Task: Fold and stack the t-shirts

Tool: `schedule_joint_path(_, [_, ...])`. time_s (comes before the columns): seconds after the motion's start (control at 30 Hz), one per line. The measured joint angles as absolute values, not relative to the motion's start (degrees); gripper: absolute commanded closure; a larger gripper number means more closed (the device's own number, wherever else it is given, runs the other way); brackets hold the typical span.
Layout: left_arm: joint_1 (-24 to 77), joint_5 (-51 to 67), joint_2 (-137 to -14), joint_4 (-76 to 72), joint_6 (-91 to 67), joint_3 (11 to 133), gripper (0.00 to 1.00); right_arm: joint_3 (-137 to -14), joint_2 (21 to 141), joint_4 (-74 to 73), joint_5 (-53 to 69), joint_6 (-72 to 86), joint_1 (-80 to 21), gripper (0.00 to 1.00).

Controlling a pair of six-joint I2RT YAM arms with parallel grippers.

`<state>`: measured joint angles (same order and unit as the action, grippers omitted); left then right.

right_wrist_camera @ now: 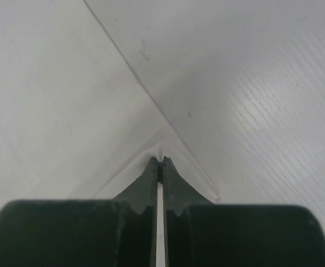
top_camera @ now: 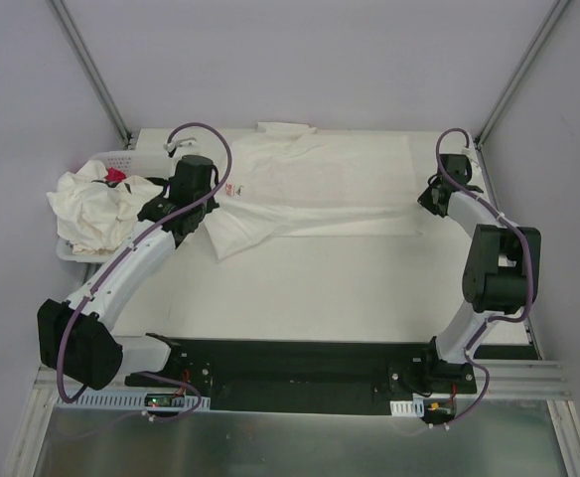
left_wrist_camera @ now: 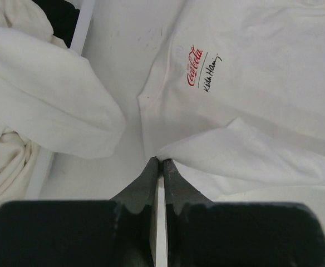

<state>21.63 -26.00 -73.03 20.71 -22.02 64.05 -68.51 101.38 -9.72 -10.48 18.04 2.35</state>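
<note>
An off-white t-shirt (top_camera: 320, 189) lies spread across the far half of the table, with a small red and black logo (left_wrist_camera: 202, 69) near its left end. My left gripper (top_camera: 193, 214) is shut on a fold of this t-shirt's left end (left_wrist_camera: 235, 150), pinched at the fingertips. My right gripper (top_camera: 431, 199) is shut on the t-shirt's right edge (right_wrist_camera: 123, 167). More crumpled off-white t-shirts (top_camera: 96, 207) are heaped at the left; they also show in the left wrist view (left_wrist_camera: 45, 100).
A white perforated basket (top_camera: 111, 159) holds the heap at the left edge, with a small red packet (top_camera: 116, 175) in it. Metal frame posts stand at the back corners. The table's right edge (top_camera: 513, 298) runs beside the right arm.
</note>
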Motion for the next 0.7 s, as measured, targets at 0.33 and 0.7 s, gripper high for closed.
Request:
schedule_joint_path(0.33, [21.3, -26.3, -72.7, 20.6, -20.4, 64.0, 1.0, -68.6, 101.4, -9.7, -10.1, 18.0, 2.4, 0.99])
schedule_joint_path(0.7, [21.3, -26.2, -66.1, 23.3, -20.2, 61.4, 1.0, -68.6, 101.4, -9.7, -9.2, 18.2, 2.4, 0.99])
